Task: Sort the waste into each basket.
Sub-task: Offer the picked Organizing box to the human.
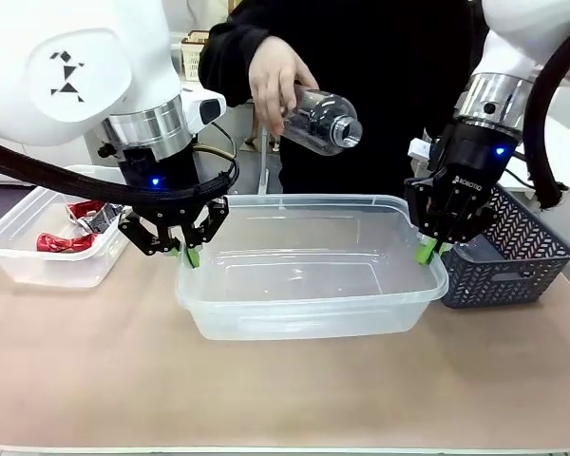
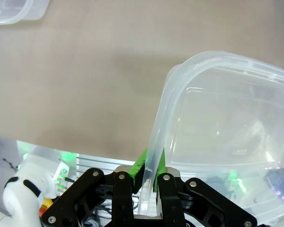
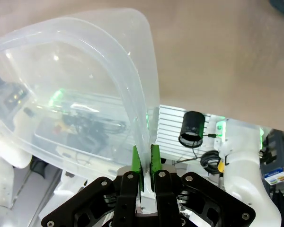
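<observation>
A large clear tub [image 1: 309,275] hangs in the air above the table's centre, empty, held at both short ends. The left gripper [image 1: 189,255] is clamped on the tub's rim at 9 o'clock; in the left wrist view its green pads [image 2: 143,163] pinch the wall between them. The right gripper [image 1: 427,251] is clamped on the rim at 3 o'clock, pads [image 3: 137,163] tight on the thin edge. Above the tub at 12 o'clock, a person's hand [image 1: 275,81] holds a clear plastic bottle [image 1: 321,119] tilted on its side, cap end toward the robot. A second clear tub [image 1: 47,249] lies at 9 o'clock, holding what look like crushed red cans [image 1: 74,228]. A dark slotted basket [image 1: 508,252] stands just beside the centre tub at 3 o'clock.
</observation>
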Motion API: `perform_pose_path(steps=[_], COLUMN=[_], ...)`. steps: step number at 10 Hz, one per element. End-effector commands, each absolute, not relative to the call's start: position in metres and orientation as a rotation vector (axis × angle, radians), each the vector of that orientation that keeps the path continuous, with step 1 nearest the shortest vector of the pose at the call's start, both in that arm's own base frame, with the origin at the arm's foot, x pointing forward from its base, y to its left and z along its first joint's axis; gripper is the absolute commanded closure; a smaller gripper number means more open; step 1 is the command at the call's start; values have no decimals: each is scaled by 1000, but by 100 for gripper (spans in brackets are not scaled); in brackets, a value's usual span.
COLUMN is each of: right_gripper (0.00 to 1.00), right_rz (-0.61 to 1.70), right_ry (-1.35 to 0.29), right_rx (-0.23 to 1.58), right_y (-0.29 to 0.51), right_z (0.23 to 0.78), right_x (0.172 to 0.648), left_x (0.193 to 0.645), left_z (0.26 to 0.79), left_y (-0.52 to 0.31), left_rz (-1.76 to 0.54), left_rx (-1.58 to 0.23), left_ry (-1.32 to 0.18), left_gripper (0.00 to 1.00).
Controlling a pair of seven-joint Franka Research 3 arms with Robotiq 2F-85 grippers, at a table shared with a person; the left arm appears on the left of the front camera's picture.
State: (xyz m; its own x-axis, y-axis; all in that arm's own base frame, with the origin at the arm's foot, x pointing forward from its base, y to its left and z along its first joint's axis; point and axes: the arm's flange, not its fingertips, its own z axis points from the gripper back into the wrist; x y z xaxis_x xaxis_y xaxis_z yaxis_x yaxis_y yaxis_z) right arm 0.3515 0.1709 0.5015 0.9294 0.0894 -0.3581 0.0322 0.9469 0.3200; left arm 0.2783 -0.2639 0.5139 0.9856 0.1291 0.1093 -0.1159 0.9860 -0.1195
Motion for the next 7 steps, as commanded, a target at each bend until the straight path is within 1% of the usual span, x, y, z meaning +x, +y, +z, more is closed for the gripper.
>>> perform_pose_path(steps=[1,7], right_gripper=[100,100], right_rz=[23,23], right_ry=[370,370], right_rx=[339,339], right_y=[169,169], right_z=[502,502], right_x=[349,349], left_x=[278,278], left_z=[518,518], left_y=[-263,-263], left_rz=[144,144], left_rx=[-110,-110], left_ry=[-120,-120], left_gripper=[100,100])
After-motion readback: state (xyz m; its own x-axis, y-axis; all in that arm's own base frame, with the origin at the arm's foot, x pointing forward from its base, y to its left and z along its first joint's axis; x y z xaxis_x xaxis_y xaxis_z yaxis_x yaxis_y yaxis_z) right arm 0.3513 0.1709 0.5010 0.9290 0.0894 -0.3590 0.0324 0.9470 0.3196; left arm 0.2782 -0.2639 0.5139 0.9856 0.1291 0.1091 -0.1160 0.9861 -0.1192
